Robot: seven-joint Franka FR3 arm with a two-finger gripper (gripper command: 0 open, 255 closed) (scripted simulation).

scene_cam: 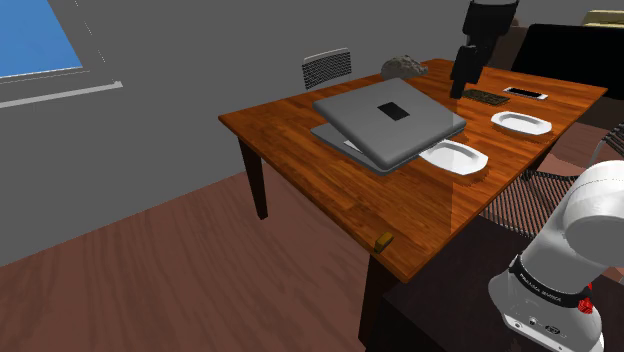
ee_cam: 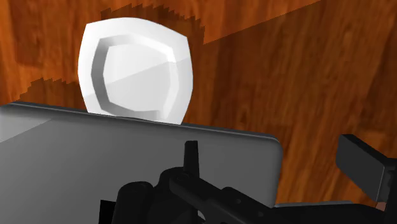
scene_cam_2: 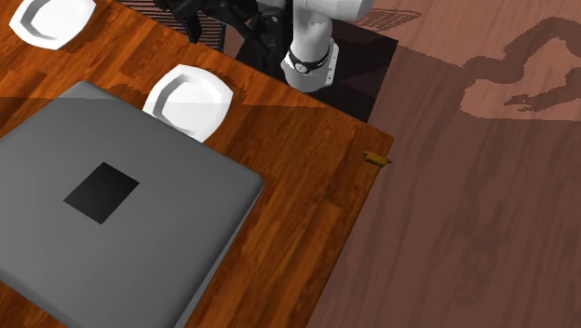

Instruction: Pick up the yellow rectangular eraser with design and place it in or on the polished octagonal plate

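The eraser (scene_cam: 384,241) is a small yellow-brown block at the very corner of the wooden table (scene_cam: 330,170), nearest the stand; in the second exterior view the eraser (scene_cam_2: 374,159) hangs at the table's edge. Two white plates with cut corners lie on the table: one plate (scene_cam: 455,157) beside the laptop, the other plate (scene_cam: 521,123) farther back. My black gripper (scene_cam: 463,85) hangs high over the table's far side, far from the eraser, open and holding nothing. In the wrist view the gripper (ee_cam: 267,184) looks over the laptop's edge at a white plate (ee_cam: 135,70).
A large grey laptop (scene_cam: 392,120) takes up the table's middle. A dark flat device (scene_cam: 485,97), a phone (scene_cam: 526,93) and a grey rock-like lump (scene_cam: 403,67) lie at the back. A chair (scene_cam: 327,67) stands behind the table. The arm's base (scene_cam_2: 312,47) stands beside the table.
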